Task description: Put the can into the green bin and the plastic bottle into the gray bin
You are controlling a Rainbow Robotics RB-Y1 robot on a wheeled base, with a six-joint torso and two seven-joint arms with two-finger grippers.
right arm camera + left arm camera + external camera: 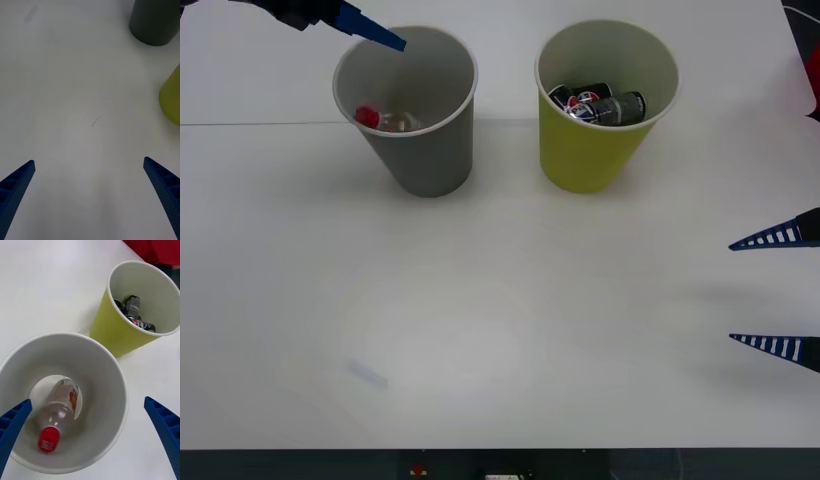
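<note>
The gray bin (pixel 430 160) stands at the back left, and the plastic bottle (pixel 385 120) lies inside it with its red cap towards the left. In the left wrist view the bottle (pixel 63 405) rests on the gray bin's (pixel 108 390) floor. My left gripper (pixel 87 400) hovers open above that bin, holding nothing; one blue finger (pixel 375 32) reaches over the rim. The green bin (pixel 585 155) at the back right holds dark cans (pixel 600 105), also seen as cans (pixel 133 309) in the green bin (pixel 108 330). My right gripper (pixel 775 292) stands open at the table's right side.
The white table (pixel 500 300) stretches wide in front of both bins. In the right wrist view, the gray bin (pixel 155 20) and green bin (pixel 171 97) stand beyond my right gripper (pixel 89 160). Something red (pixel 812 75) sits at the far right edge.
</note>
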